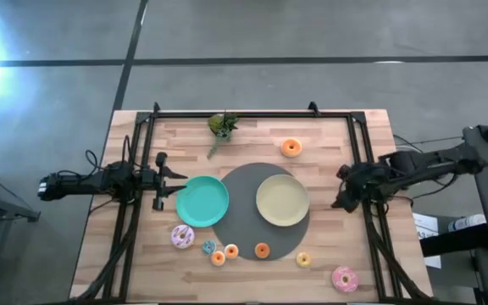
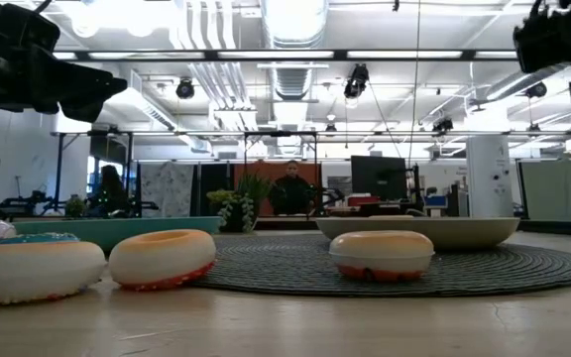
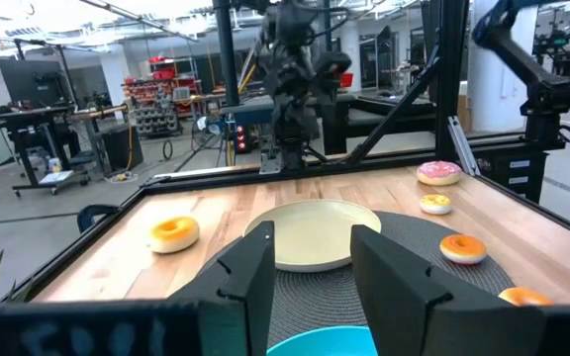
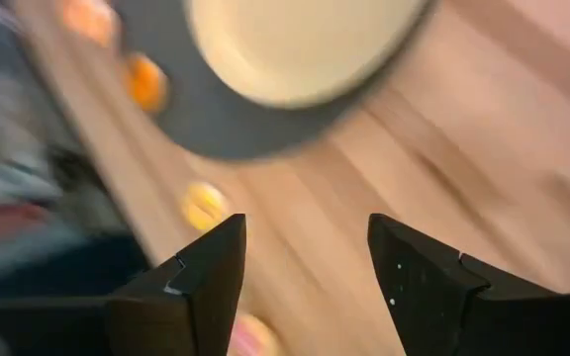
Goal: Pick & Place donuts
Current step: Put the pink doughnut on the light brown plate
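1. While both plates, teal [image 1: 202, 202] and pale-yellow [image 1: 282, 200], lay bare, every donut [image 1: 291, 147] sat off them: one near the tabletop's far edge, the others along its near edge.
2. Left gripper [image 1: 173, 183] and right gripper [image 1: 341, 196] hovered spread, grasping nothing.
3. Judged barely begun.

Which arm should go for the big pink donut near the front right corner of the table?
The right gripper, probably: it hangs open over the table's right side, nearer the pink donut. The left gripper, also open, sits beside the teal plate.
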